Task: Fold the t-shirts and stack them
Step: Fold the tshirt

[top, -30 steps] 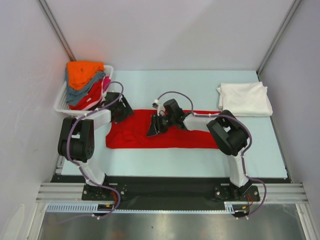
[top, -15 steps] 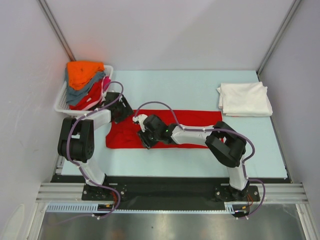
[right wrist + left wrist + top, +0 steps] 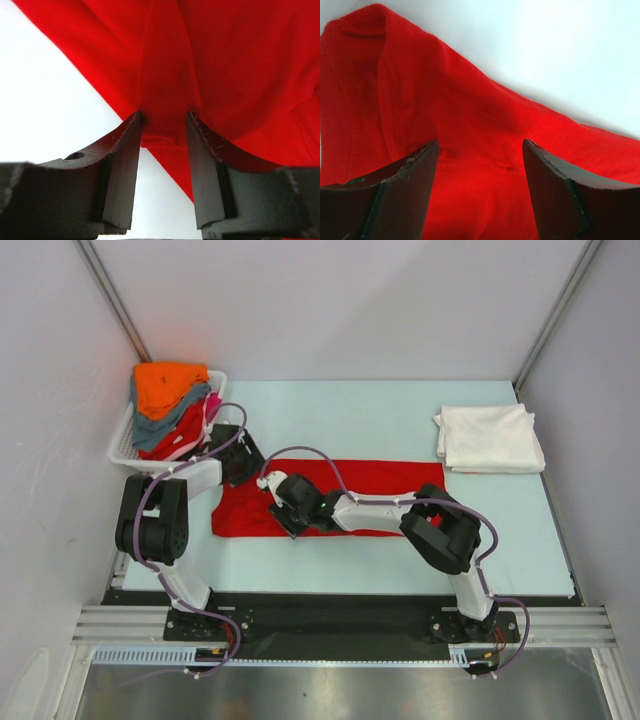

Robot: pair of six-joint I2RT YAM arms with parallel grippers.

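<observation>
Top external: red t-shirt (image 3: pixel 380 502) spread mid-counter (image 3: pixel 330 420), both claws on its left half. Left wrist: left claw (image 3: pixel 480 165) gaping above cloth, gripping nothing. Right wrist: right claw (image 3: pixel 164 131) partly open over a red fold.

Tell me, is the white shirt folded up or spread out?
Folded. The white shirt lies as a neat, small rectangle at the table's far right corner, with layered edges showing along its left side.

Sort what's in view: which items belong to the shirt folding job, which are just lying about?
Job:
red t-shirt, spread on the table
folded cream-white t-shirt, far right
orange, grey-teal and red t-shirts piled in the basket

Lying about:
white mesh basket
</observation>
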